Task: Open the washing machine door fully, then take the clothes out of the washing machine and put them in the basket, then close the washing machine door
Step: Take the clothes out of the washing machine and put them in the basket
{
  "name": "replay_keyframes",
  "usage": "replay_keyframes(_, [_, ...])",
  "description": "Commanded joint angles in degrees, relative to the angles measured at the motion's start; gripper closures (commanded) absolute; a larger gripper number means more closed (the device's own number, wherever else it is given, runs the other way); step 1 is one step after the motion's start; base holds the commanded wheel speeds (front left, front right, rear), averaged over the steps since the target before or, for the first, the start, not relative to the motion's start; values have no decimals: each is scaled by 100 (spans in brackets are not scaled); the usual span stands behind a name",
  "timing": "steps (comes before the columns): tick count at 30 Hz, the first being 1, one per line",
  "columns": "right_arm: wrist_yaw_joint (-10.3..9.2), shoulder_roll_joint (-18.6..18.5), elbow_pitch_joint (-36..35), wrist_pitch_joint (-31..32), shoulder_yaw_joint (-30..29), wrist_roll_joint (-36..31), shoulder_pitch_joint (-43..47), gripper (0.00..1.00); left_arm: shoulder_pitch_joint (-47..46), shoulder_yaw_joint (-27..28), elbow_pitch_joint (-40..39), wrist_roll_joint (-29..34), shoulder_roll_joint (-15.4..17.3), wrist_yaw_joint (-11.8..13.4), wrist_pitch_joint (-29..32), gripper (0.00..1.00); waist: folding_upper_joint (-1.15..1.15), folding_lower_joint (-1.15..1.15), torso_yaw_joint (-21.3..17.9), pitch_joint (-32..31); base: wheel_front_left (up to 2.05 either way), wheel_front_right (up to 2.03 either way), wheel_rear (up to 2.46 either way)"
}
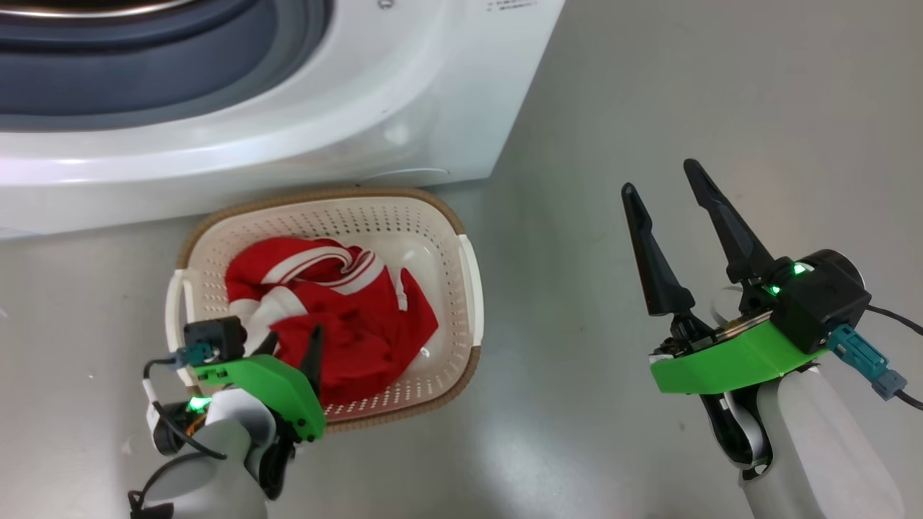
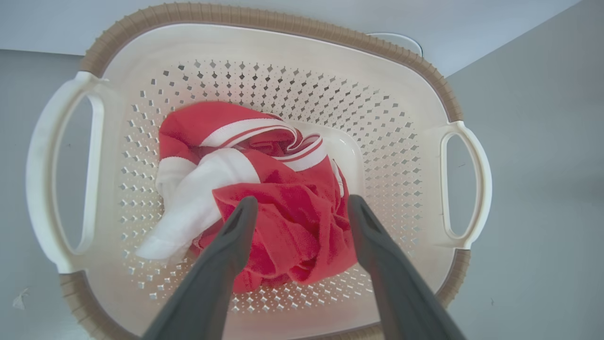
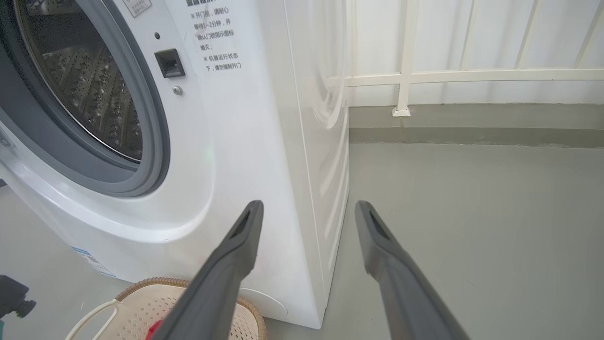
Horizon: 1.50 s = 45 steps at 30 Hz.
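The cream basket (image 1: pixel 324 194) stands on the floor just in front of the white washing machine (image 1: pixel 404 108). Red clothes (image 1: pixel 346 317) with white bands lie bunched inside it. My left gripper (image 1: pixel 292 346) hangs over the basket's near left corner. In the left wrist view the left gripper (image 2: pixel 302 202) is open, its fingers straddling the clothes (image 2: pixel 292 226) lying in the basket (image 2: pixel 264 16). My right gripper (image 1: pixel 660 176) is open and empty over the floor to the right. The right wrist view shows the right gripper (image 3: pixel 307 205) facing the machine's right front edge, with the uncovered opening and steel drum (image 3: pixel 89 89) off to the upper left. The washing machine door is out of view.
Grey floor (image 1: pixel 649 86) stretches to the right of the machine. A white railing (image 3: pixel 406 75) on a low grey curb closes off the far side. The grey rubber gasket (image 1: pixel 144 72) rings the machine's opening. The basket's rim nearly touches the machine's front.
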Motion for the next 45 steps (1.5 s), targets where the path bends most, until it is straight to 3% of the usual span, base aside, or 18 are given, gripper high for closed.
replay_keyframes(1, [36, 14, -112, -36, 100, 1, 30, 0, -23, 85, -48, 59, 212, 49, -89, 0, 0, 0, 84, -100, 0, 0, 0])
replay_keyframes(5, [36, 14, -66, -36, 64, -28, 80, 0, -58, 185, -316, 150, 327, 94, -116, 0, 0, 0, 182, -280, 0, 0, 0])
replay_keyframes(12, [36, 14, -12, -36, 4, -71, 195, 0, 337, 747, -1615, 652, 574, 374, -119, 0, 0, 0, 320, -615, 0, 0, 0])
replay_keyframes(24, [36, 14, 27, -36, -197, -218, 342, 0, 1411, 2020, -3842, 1675, 437, 533, -120, 0, 0, 0, 469, -1190, 0, 0, 0])
replay_keyframes(33, [36, 14, 59, -36, -430, -285, 542, 0, 2208, 2532, -5291, 2438, 189, 452, -120, 0, 0, 0, 534, -1622, 0, 0, 0])
replay_keyframes(45, [36, 14, 177, -36, -746, -299, 798, 0, 2884, 2733, -6119, 2867, 139, 385, -120, 0, 0, 0, 572, -2098, 0, 0, 0])
